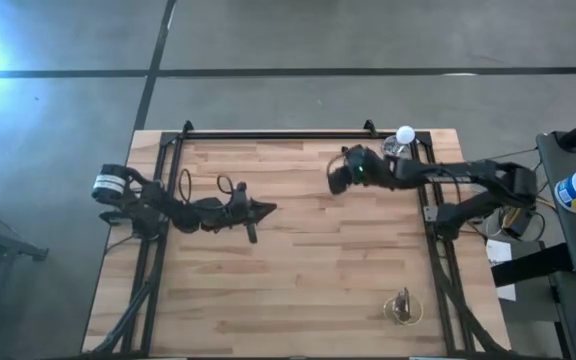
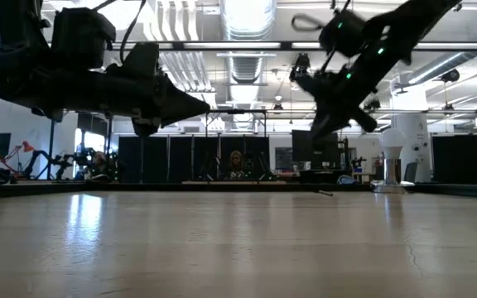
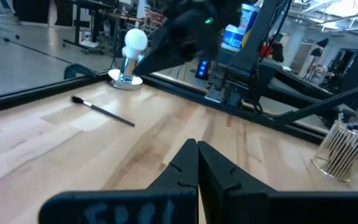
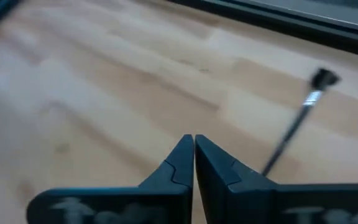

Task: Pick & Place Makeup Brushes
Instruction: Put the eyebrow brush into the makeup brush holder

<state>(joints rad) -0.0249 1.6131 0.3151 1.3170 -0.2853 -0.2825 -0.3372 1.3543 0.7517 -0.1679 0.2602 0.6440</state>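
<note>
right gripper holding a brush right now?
No: the right gripper is shut on nothing, and the makeup brush lies on the table beside it.

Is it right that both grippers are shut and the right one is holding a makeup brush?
Not quite. Both are shut, but the right gripper holds nothing: the right wrist view shows its fingers closed on air, with the makeup brush lying on the table beside it. The left gripper is empty too.
</note>
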